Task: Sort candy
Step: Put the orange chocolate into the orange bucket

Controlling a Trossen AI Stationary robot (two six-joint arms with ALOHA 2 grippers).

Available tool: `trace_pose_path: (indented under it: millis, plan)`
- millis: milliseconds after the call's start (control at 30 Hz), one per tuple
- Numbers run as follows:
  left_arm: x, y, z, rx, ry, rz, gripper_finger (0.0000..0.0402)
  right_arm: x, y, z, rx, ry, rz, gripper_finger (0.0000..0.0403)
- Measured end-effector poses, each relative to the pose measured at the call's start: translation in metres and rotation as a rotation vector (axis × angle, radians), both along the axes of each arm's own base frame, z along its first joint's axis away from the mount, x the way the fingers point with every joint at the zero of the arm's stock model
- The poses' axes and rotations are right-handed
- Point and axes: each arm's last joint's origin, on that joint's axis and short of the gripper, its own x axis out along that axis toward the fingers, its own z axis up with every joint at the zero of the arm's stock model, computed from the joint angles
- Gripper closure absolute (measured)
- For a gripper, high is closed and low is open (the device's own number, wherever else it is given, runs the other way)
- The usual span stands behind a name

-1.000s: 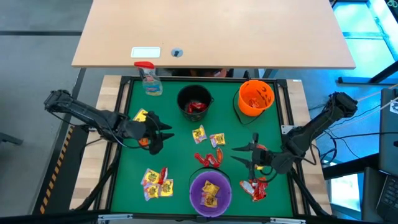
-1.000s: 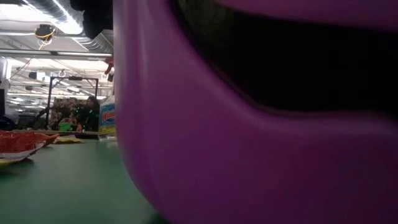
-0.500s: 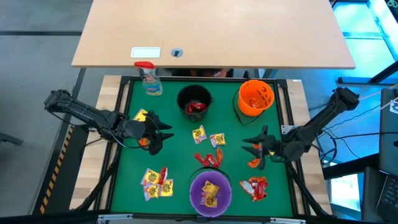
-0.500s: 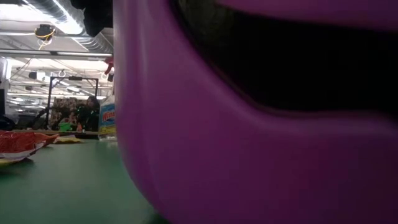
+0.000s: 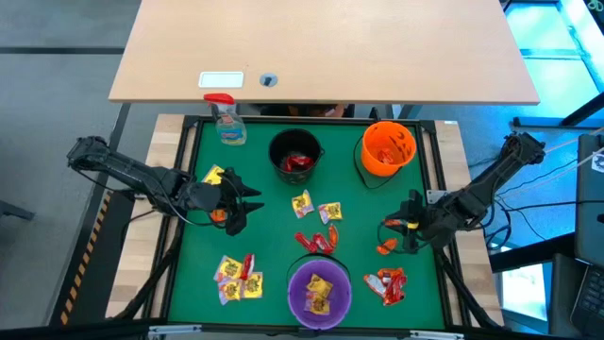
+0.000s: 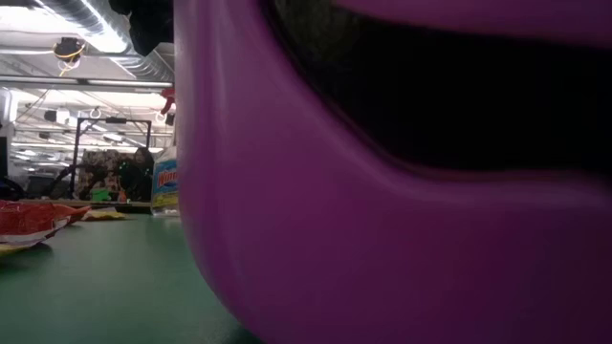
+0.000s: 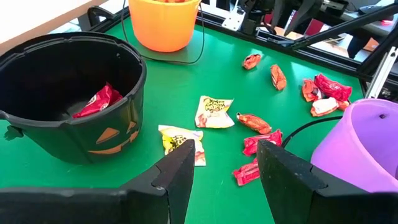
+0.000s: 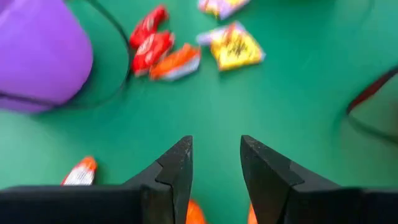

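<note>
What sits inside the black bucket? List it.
Inside the black bucket lie red candy packets, seen from the high and left wrist views. Its near wall hides part of the floor, so more could lie there.

High view: straight down over the green table [image 5: 274, 212].
Low view: table height, pressed against the purple bowl [image 6: 382, 239].
Wrist views: forward past own fingers; both share the purple bowl.
</note>
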Motion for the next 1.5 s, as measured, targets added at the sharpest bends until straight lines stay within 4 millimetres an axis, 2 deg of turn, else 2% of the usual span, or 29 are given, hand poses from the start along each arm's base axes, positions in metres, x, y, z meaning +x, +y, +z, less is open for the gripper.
trace_pose_path:
  millis: [100,267,400,533,733,867,967,1300,1500]
  plan:
    - [0.000,0.000,0.000,0.000,0.000,0.000,0.0239,0.001,0.003,-0.002,0.034,0.060,0.015,0.0272]
    - [0.000,0.000,0.000,0.009,0.003,-0.005,0.0239,0.003,0.005,-0.017,-0.052,0.186,-0.017,0.0272]
    - [0.000,0.000,0.000,0.011,0.004,-0.006,0.0239,0.002,0.003,-0.027,-0.130,0.271,-0.113,0.0271]
    - [0.000,0.000,0.000,0.017,0.005,-0.009,0.0239,0.004,0.005,-0.035,-0.147,0.337,-0.150,0.0265]
    - [0.000,0.000,0.000,0.025,0.006,-0.007,0.0239,0.008,0.011,-0.044,-0.129,0.411,-0.159,0.0197]
    - [0.000,0.000,0.000,0.025,0.006,-0.007,0.0239,0.014,0.006,-0.050,-0.132,0.446,-0.225,0.0147]
    - [0.000,0.000,0.000,0.025,0.006,-0.007,0.0239,0.022,-0.001,-0.054,-0.109,0.476,-0.275,0.0129]
    - [0.000,0.000,0.000,0.022,0.006,-0.011,0.0239,0.035,-0.027,-0.067,-0.051,0.532,-0.281,0.0143]
    - [0.001,0.000,0.000,0.016,0.006,-0.008,0.0239,0.035,-0.035,-0.084,0.010,0.525,-0.256,0.0150]
